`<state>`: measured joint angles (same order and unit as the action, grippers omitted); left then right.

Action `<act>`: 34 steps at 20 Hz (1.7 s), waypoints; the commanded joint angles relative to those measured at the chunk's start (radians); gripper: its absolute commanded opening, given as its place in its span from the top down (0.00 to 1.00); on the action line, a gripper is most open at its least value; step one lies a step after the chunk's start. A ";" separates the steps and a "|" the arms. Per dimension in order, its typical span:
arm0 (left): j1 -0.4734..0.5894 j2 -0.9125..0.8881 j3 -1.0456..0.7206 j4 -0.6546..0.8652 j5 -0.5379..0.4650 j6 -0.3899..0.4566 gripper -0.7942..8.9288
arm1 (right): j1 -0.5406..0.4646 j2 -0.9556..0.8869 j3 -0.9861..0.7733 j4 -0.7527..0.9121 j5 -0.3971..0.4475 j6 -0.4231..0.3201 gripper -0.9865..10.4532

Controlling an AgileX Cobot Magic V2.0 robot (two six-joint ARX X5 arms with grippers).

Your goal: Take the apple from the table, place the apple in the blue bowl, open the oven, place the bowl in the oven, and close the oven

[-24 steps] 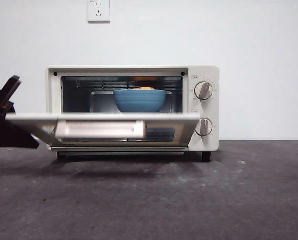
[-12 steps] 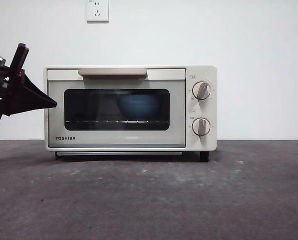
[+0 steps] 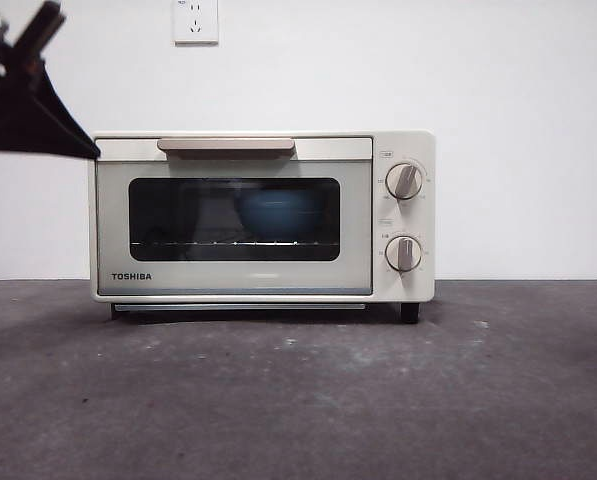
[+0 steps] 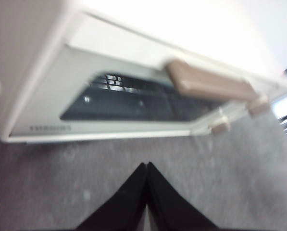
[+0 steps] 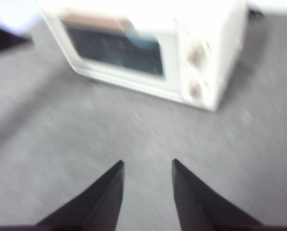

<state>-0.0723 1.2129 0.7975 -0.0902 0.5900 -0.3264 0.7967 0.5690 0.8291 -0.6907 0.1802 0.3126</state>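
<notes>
Dark grey mottled tabletop (image 3: 298,400) | cream-white boxy toaster oven (image 3: 263,215) door shut, round blue bowl (image 3: 278,213) behind glass | left hand (image 4: 146,166) upper left of frame, pressed together, empty | right hand (image 5: 147,164) spread, empty

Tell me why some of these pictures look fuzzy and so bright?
Front view: sharp; the bowl shows only dimly through the oven window's dark glass. Left wrist view: smeared, the oven top washed out white, the left gripper shut. Right wrist view: the blurriest, the knobs just smudges, the oven top glaring, the right gripper open above the table.
</notes>
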 commanded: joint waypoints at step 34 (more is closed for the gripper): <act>-0.214 -0.579 0.018 -0.499 -0.236 0.142 0.91 | 0.008 0.079 0.003 0.176 -0.097 -0.115 0.91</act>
<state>-0.2829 0.6281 0.7979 -0.6018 0.3569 -0.1967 0.7967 0.6498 0.8272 -0.5316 0.0792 0.2062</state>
